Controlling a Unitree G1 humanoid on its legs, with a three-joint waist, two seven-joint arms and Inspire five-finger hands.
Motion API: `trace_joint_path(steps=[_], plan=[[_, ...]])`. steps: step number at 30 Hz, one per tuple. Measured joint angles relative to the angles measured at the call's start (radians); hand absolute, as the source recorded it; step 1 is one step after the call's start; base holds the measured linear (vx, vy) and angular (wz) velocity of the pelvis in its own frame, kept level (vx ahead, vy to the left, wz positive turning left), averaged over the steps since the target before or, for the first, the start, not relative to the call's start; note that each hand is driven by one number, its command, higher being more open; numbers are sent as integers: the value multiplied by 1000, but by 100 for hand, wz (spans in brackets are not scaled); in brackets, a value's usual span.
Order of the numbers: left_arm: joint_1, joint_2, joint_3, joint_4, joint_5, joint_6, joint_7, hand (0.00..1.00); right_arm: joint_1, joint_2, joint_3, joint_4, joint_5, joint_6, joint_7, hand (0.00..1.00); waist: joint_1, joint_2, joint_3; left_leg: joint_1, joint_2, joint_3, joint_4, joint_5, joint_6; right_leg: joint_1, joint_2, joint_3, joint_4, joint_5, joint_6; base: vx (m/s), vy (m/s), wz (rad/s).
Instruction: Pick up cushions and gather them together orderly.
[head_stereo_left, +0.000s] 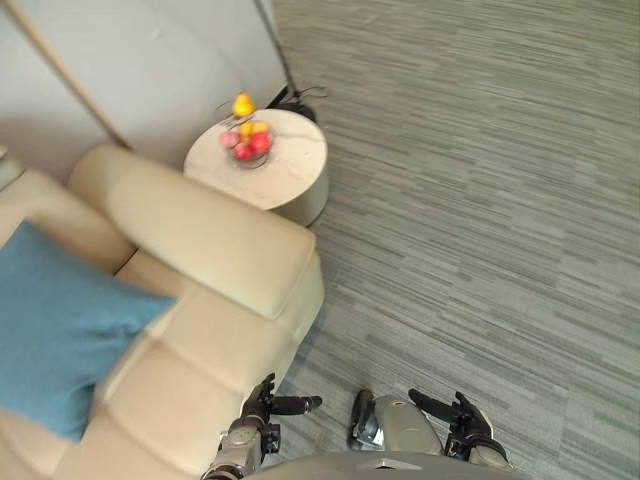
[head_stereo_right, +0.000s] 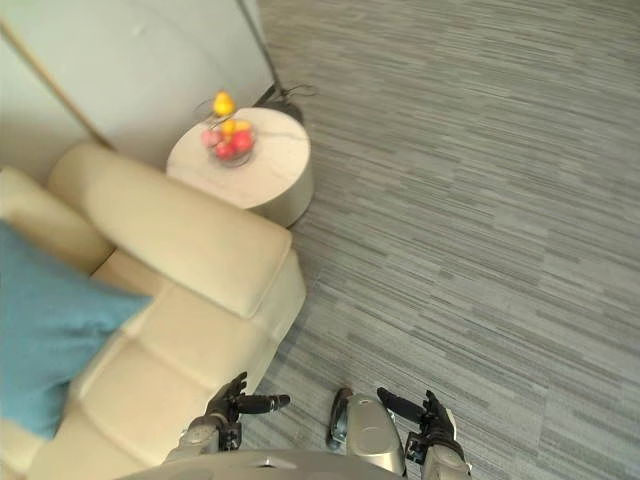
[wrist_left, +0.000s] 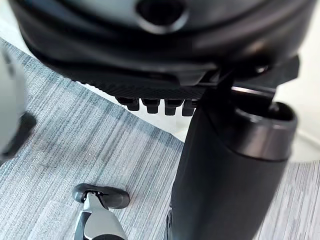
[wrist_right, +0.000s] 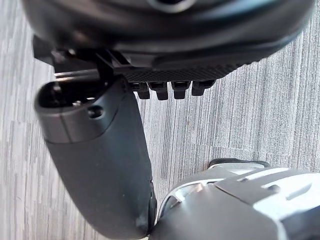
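Observation:
A blue cushion (head_stereo_left: 55, 325) leans on the seat and back of a cream sofa (head_stereo_left: 200, 345) at the left. My left hand (head_stereo_left: 262, 405) hangs low just off the sofa's front corner, fingers relaxed, thumb out, holding nothing. In its wrist view the left hand (wrist_left: 225, 175) shows over grey carpet. My right hand (head_stereo_left: 462, 425) hangs further right above the floor, also open and empty, as its wrist view confirms for the right hand (wrist_right: 100, 160). Both hands are well apart from the cushion.
The sofa's thick armrest (head_stereo_left: 210, 235) lies between the seat and a round white side table (head_stereo_left: 290, 170) carrying a fruit bowl (head_stereo_left: 247, 140). A dark lamp base (head_stereo_left: 297, 100) stands behind the table by the wall. Grey carpet (head_stereo_left: 480, 220) stretches to the right.

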Motion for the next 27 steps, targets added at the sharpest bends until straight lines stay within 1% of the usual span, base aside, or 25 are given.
trace_joint_path(steps=[1,2,3,4,5,6,8,9,10,12,13,14,15,16,17,18,19,20,21,22,23,24,25,26,27], plan=[[0,1,3,-4,-1,-2,3,100,-3,-3,7,13,1,1,0,100,4,-2,1,-36,-37,-86,-5,-20,-3,30,21,39,-18,5,0,112,-75,-157],[2,3,5,-19,-3,-7,5,100,-9,-5,11,28,1,4,0,100,20,-2,2,-88,-104,-203,-52,-45,-3,75,52,112,-47,16,-2,112,-75,-160],[2,3,5,-21,-3,-10,6,100,-9,-5,11,28,1,4,0,100,24,-2,1,-103,-124,-237,-77,-49,-4,83,62,137,-58,21,-2,55,-43,-173],[1,3,6,-24,-3,-16,7,100,-14,-4,12,27,0,3,0,100,29,-4,3,-133,-163,-295,-145,-57,-1,106,78,187,-77,29,-3,57,-36,-153],[0,2,8,-29,-3,-21,7,100,-20,-5,22,27,0,4,-1,100,29,-4,4,-176,-212,-377,-239,-57,0,126,100,259,-95,38,1,57,-36,-151],[-2,2,9,-30,-3,-24,7,100,-23,-6,26,26,0,4,-1,100,31,-4,5,-188,-232,-421,-277,-56,0,129,105,277,-103,42,2,97,-7,-147],[-6,0,9,-31,-3,-31,8,100,-29,-4,29,25,0,3,-2,100,43,-6,8,-218,-317,-601,-455,-41,-9,152,137,409,-133,54,15,141,40,-165],[-8,1,9,-31,-3,-33,10,100,-29,-4,29,25,0,3,-2,100,47,-7,8,-222,-330,-631,-481,-36,-3,159,145,445,-135,54,15,196,74,-168],[-9,1,9,-30,-3,-33,11,100,-23,-3,29,25,0,4,-3,100,50,-7,8,-222,-334,-632,-506,-22,16,174,158,493,-138,53,17,181,69,-116],[-9,-1,10,-31,-3,-33,14,100,-19,-1,28,23,0,4,-3,100,51,-8,8,-216,-332,-606,-537,-3,41,185,175,552,-130,31,34,299,79,-111],[-10,-3,10,-32,-3,-33,15,100,-17,2,26,22,0,6,-3,100,51,-6,6,-196,-330,-559,-591,57,82,175,182,567,-83,-9,42,251,46,-88],[-9,-5,9,-33,-3,-33,15,100,-15,2,25,22,1,7,-2,100,52,-5,4,-178,-323,-542,-608,125,105,165,191,573,-42,-32,57,198,1,-88],[-12,-5,5,-37,-3,-31,16,100,-12,10,26,21,-1,10,-2,100,55,-25,9,-128,-316,-487,-645,152,56,138,195,565,61,-66,126,263,11,-91],[-13,-3,4,-41,-3,-31,20,100,-9,11,26,12,-1,8,4,100,68,-24,9,-90,-294,-438,-681,155,55,90,194,518,157,-93,188,308,33,-114],[-17,3,2,-38,-3,-30,22,100,-9,9,27,6,-2,1,5,100,82,-23,10,-66,-288,-405,-698,155,55,53,156,437,217,-122,145,247,59,-115],[-21,10,-5,-28,-3,-25,25,100,-16,11,28,5,-2,-2,5,100,84,-33,9,-39,-285,-384,-709,155,55,21,60,298,242,-146,130,241,54,-109],[-22,20,-16,-17,-3,-23,26,100,-20,14,30,5,-2,-3,5,100,82,-45,2,-25,-284,-363,-707,154,54,-6,-89,86,204,-143,130,261,3,-99],[-23,28,-23,-18,-5,-23,26,100,-23,19,30,6,-2,-5,4,100,85,-57,-5,-21,-287,-334,-697,146,42,-18,-173,-75,157,-120,120,287,-69,-86],[-30,31,-37,-6,-5,-22,27,100,-30,18,32,5,-3,-6,4,100,81,-49,-6,-20,-266,-312,-678,134,26,-10,-182,-217,165,-109,98,269,-181,-75],[-37,28,-42,10,-5,-20,26,100,-30,8,32,5,-4,-14,2,100,82,-27,-8,-20,-241,-287,-668,134,25,-2,-173,-286,160,-92,78,405,-285,-75],[-39,15,-48,16,-5,-15,23,100,-29,0,29,8,-21,-16,-6,100,81,-15,-6,-23,-219,-264,-603,136,23,26,-153,-294,128,-89,59,336,-236,-56],[-42,15,-54,17,-4,-11,21,100,-30,0,28,10,-21,-15,-9,100,81,-20,-2,-33,-220,-265,-584,114,4,44,-147,-271,104,-94,51,286,-192,-57],[-40,13,-68,12,-4,-13,20,100,-28,0,29,21,-22,-12,-12,100,84,-31,1,-20,-257,-283,-631,53,-38,79,-136,-220,49,-98,45,99,-65,-53],[-39,12,-76,8,-3,-14,17,100,-33,1,29,31,-21,-12,-13,100,84,-30,0,-26,-278,-293,-651,30,-34,97,-133,-201,20,-98,45,156,-82,-70],[-40,9,-77,8,-3,-12,16,100,-31,-1,26,34,-19,-13,-9,100,82,-24,0,-62,-264,-289,-569,20,-27,130,-111,-181,-14,-98,45,117,-39,-59]])
